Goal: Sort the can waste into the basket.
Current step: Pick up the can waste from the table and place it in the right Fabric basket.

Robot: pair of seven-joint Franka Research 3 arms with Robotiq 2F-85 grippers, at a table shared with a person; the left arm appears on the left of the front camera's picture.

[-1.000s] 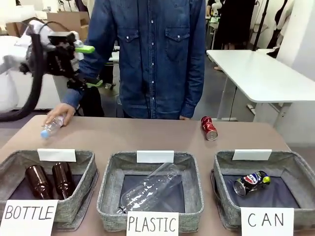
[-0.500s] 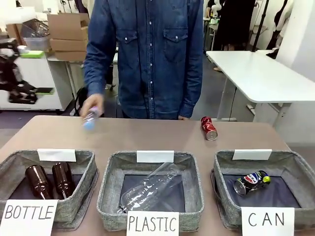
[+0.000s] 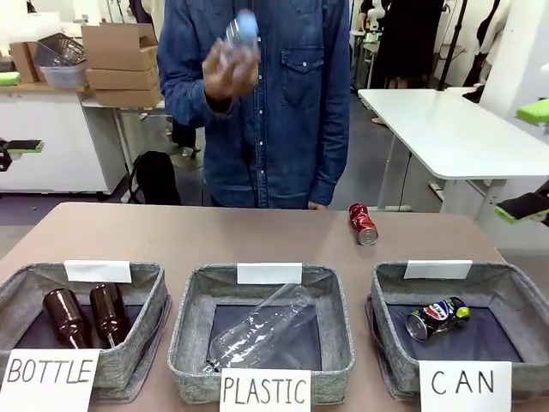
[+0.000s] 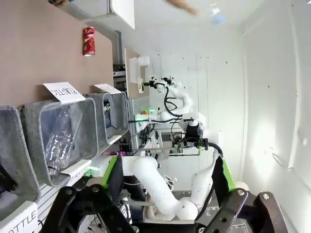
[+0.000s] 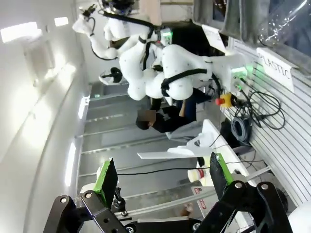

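Front view: red can [image 3: 363, 224] on brown table [image 3: 214, 236], white desk [image 3: 455, 129] behind.

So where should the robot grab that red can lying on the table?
Probably from above, pinching the red can across its middle: it lies on its side on the table, ends pointing roughly toward and away from the person, with free space around.

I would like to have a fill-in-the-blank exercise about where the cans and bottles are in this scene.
1. The ____ can lies on the table, outside every basket.
2. The dark can lies in the basket signed ____.
3. The basket signed BOTTLE holds ____ brown bottles.
4. The person's hand holds a plastic bottle with a ____ cap.

Missing words: red; CAN; two; blue.
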